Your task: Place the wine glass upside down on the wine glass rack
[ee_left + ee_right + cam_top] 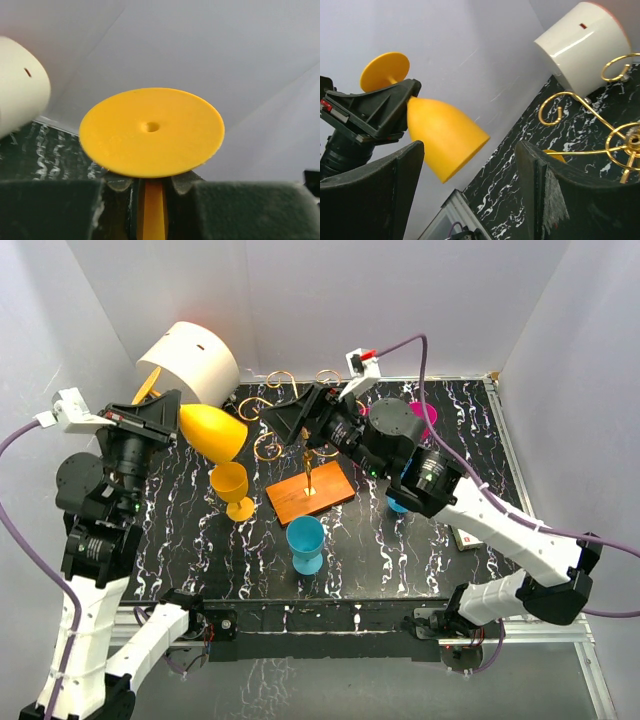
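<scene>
Yellow wine glass (212, 432), stem clamped in the left end effector (150, 186), may clip scrolls of the wine glass rack (580, 100) if swung in tilted (right end effector (470, 192) gapes apart nearby).

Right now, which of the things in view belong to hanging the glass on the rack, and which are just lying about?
For the job:
orange-yellow plastic wine glass, gripped by its stem in the left hand; thin gold wire rack on an orange-brown wooden base.

Lying about:
second yellow goblet standing upright; blue plastic goblet; glossy white cylinder; pink cup at the back right.
</scene>
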Controlling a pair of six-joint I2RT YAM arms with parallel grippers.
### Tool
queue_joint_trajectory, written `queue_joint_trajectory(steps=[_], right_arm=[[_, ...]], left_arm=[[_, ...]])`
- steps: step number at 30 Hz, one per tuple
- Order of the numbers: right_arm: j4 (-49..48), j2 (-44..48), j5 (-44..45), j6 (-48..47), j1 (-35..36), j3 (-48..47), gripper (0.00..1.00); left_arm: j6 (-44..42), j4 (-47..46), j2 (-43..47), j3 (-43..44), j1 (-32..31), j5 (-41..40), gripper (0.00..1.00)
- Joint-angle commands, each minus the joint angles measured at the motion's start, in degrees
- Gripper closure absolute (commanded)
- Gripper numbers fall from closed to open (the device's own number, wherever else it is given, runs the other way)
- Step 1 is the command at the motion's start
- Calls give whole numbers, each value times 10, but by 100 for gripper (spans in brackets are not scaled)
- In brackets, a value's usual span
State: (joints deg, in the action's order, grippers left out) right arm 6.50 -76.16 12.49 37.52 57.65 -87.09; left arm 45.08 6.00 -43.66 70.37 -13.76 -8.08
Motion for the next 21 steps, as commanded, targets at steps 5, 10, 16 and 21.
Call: queue_joint_trajectory(steps=[5,10,16,21], right_arm=[[34,-47,-167,19,2,-81,30],[-40,-74,-242,86,2,-73,30],[2,-120,-202,239,2,-104,32],[11,-139,-184,299,2,-111,35]], left_arm=[[-328,45,28,-3,0,128,100],[-415,47,39,-49,-1,204,100],[-462,48,48,-91,-1,266,100],[-469,35,63,-115,-1,280,100]])
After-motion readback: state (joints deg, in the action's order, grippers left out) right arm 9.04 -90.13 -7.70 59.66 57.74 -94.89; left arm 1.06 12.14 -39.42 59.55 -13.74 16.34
